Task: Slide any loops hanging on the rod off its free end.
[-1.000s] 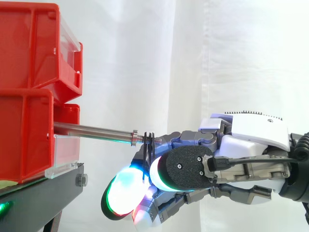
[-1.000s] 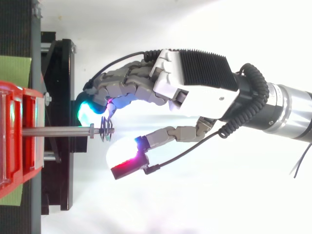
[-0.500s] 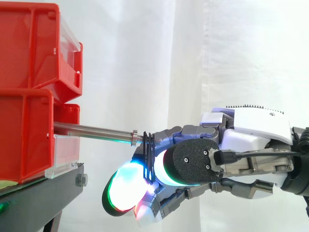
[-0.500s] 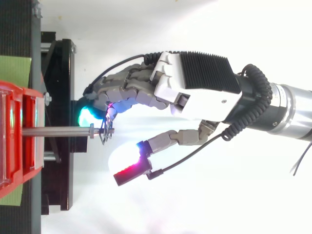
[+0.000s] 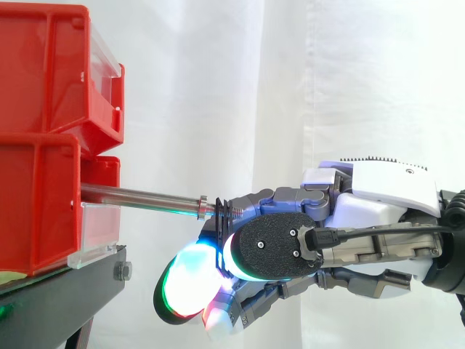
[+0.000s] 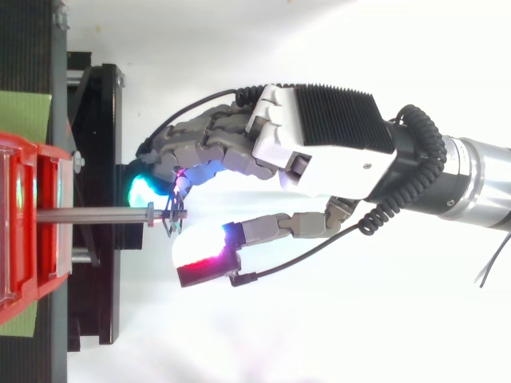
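thumb pad (image 5: 272, 247) shifted left toward the rod's free end since half a second ago, now sitting closer to the loops; in the top view it has drawn in nearer the rod line. hand (image 6: 319, 144): enters from the right, fingers and thumb curled round the loops in a grasp, glowing fingertips (image 5: 185, 287) below and left of the rod's tip, showing white, green and red; in the top view a green-lit fingertip (image 6: 144, 187) lies on the far side of the rod and the thumb pad on the near side. loops (image 5: 222, 218): thin, black, several together, still on the rod at its free right end, just right of the collar, hanging down between the thumb pad and the fingertips; tilted in the top view (image 6: 170, 219). rod (image 5: 138, 196): metal, roughly level, dipping slightly to the right, fixed at its left end in the lower red bin (image 5: 36, 196). collar (image 5: 203, 206): small metal ring near the rod's right end. upper red bin (image 5: 43, 73): stacked on the lower one. black stand (image 5: 58, 298): beneath the bins. white curtain (image 5: 290, 87): backdrop.
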Controlling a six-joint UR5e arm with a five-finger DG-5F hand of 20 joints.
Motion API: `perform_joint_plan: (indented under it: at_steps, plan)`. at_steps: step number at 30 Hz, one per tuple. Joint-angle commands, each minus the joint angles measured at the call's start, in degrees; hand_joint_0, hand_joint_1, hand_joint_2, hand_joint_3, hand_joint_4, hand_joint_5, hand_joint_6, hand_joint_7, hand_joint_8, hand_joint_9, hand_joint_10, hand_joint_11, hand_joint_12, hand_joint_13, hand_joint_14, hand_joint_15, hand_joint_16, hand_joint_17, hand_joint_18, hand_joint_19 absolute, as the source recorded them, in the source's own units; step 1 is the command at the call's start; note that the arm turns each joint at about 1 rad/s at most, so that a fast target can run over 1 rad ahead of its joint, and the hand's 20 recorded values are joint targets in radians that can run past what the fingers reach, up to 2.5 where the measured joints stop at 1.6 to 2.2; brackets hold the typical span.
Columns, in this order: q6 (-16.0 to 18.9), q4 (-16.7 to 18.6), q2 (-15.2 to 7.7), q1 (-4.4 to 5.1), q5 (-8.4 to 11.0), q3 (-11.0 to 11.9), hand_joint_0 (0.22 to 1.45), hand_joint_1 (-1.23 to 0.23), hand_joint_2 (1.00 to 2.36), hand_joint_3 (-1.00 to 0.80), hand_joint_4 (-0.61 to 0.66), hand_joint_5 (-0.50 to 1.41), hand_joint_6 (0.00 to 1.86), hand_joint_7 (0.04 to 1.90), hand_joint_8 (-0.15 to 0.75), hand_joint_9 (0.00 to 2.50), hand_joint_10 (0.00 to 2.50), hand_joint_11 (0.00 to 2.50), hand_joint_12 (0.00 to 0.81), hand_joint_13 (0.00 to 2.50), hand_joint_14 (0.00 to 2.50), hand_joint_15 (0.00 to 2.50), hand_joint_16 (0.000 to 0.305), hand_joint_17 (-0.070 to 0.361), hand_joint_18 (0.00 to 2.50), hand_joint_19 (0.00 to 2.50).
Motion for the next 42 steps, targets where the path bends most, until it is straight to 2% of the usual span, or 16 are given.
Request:
perform_joint_plan:
  at_steps: [1,6,9,11,16,18,34,42]
  plan:
    - [0.1,0.0,0.0,0.01,0.00,0.0,0.58,-0.64,1.02,-0.27,0.20,-0.17,0.91,0.90,0.289,0.81,0.02,0.51,0.367,0.60,0.01,0.31,0.051,0.115,0.66,0.38]
    - [0.0,-0.2,0.0,-0.08,-0.35,-0.1,0.59,-0.65,1.02,-0.27,0.18,-0.16,0.92,0.92,0.295,0.86,0.02,0.56,0.365,0.61,0.01,0.32,0.051,0.114,0.67,0.38]
    - [0.0,-0.6,0.4,-0.08,-0.70,0.0,0.57,-0.68,1.02,-0.17,0.15,-0.14,0.91,0.99,0.295,0.89,0.02,0.56,0.364,0.64,0.01,0.34,0.051,0.115,0.69,0.40]
    - [0.0,-1.0,0.8,-0.16,-0.70,0.0,0.57,-0.71,1.02,-0.07,0.13,-0.12,0.91,1.02,0.326,0.94,0.02,0.54,0.399,0.71,0.01,0.35,0.058,0.131,0.78,0.37]
    - [-0.2,-1.6,0.9,-0.16,-0.70,0.0,0.60,-0.79,1.00,0.07,-0.07,-0.10,0.92,1.12,0.343,0.99,0.02,0.54,0.420,0.80,0.02,0.38,0.064,0.144,0.89,0.34]
    - [-0.2,-1.6,0.9,-0.16,-0.70,0.0,0.61,-0.80,1.00,0.08,-0.09,-0.10,0.92,1.12,0.342,0.99,0.02,0.54,0.421,0.80,0.01,0.37,0.064,0.143,0.90,0.34]
    - [-0.1,-2.1,1.2,-0.16,-0.62,0.0,0.60,-0.80,1.00,0.07,-0.08,-0.10,0.91,1.12,0.334,1.00,0.02,0.54,0.411,0.81,0.01,0.38,0.062,0.140,0.89,0.35]
    - [0.0,-8.3,2.2,-0.25,-0.62,0.0,0.60,-0.80,1.00,0.07,-0.07,-0.10,0.91,1.12,0.334,1.01,0.02,0.54,0.416,0.80,0.02,0.38,0.063,0.142,0.89,0.35]
